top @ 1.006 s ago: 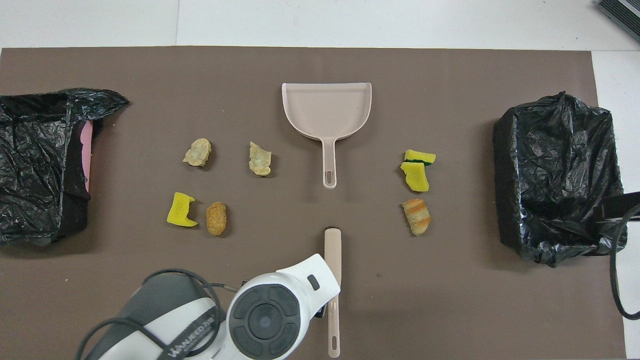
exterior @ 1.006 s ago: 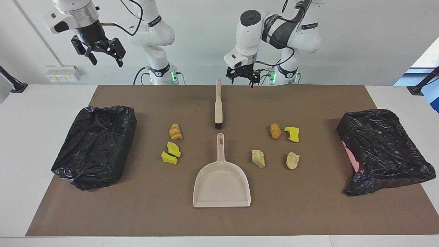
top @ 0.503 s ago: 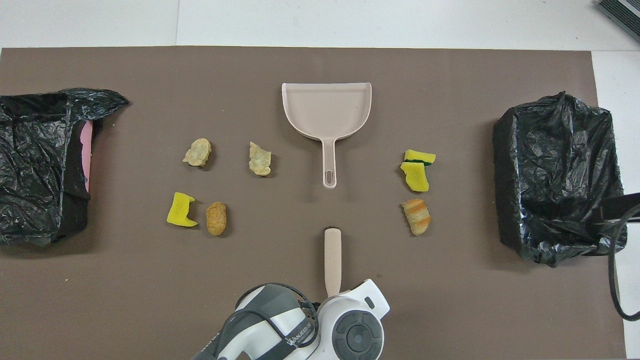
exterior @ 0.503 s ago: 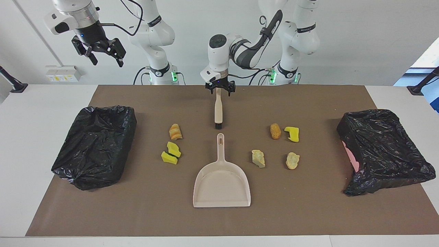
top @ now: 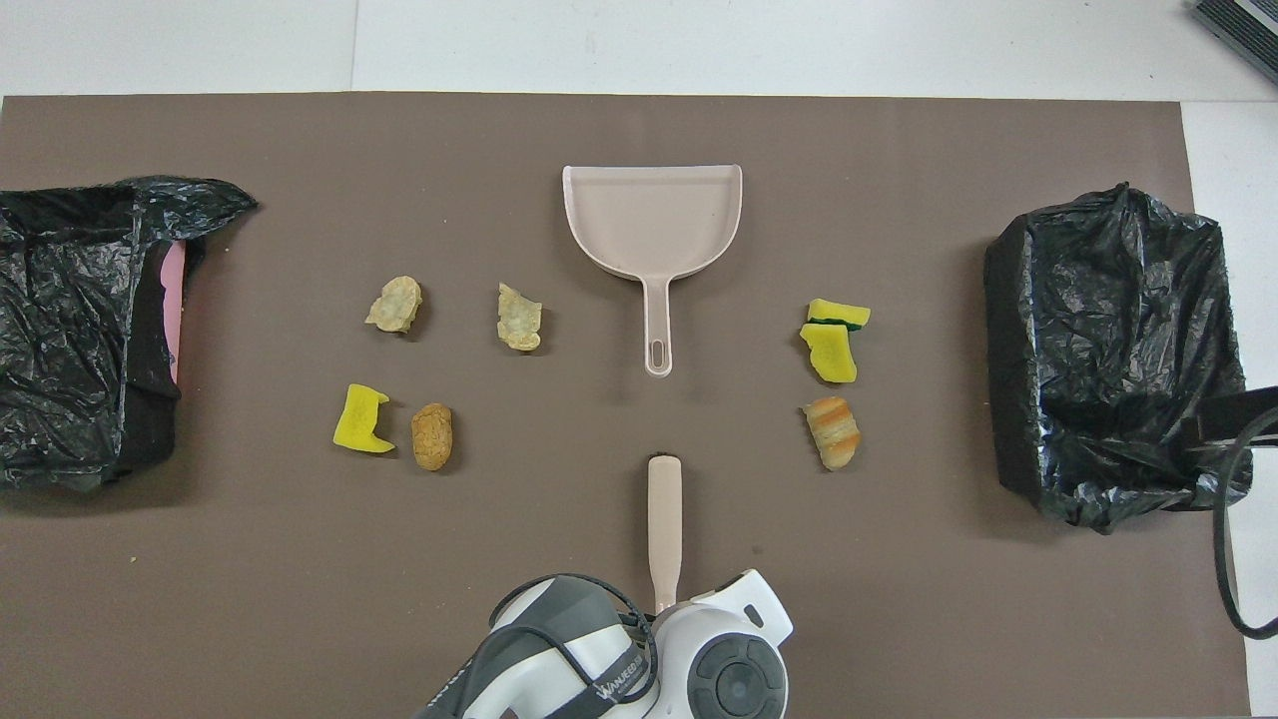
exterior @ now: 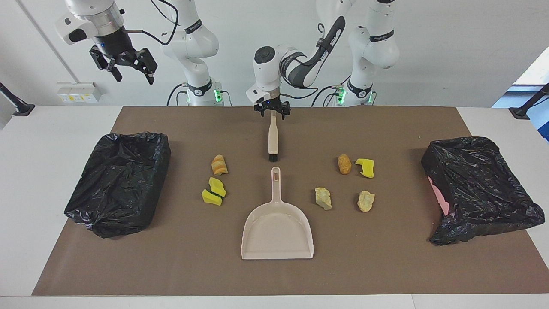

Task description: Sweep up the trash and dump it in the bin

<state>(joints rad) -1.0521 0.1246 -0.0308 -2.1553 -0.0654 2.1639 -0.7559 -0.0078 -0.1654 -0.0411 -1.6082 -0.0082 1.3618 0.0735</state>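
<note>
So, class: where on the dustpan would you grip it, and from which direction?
Grip the dustpan by its narrow handle, coming straight down from above. It lies flat with the handle pointing toward the robots, slim enough for a claw; the wide tray is not.

A white wall (exterior: 450, 51) is seen past a white table (exterior: 47, 141). The table is covered by a brown mat (exterior: 386, 266). A window (exterior: 534, 73) is glimpsed.
</note>
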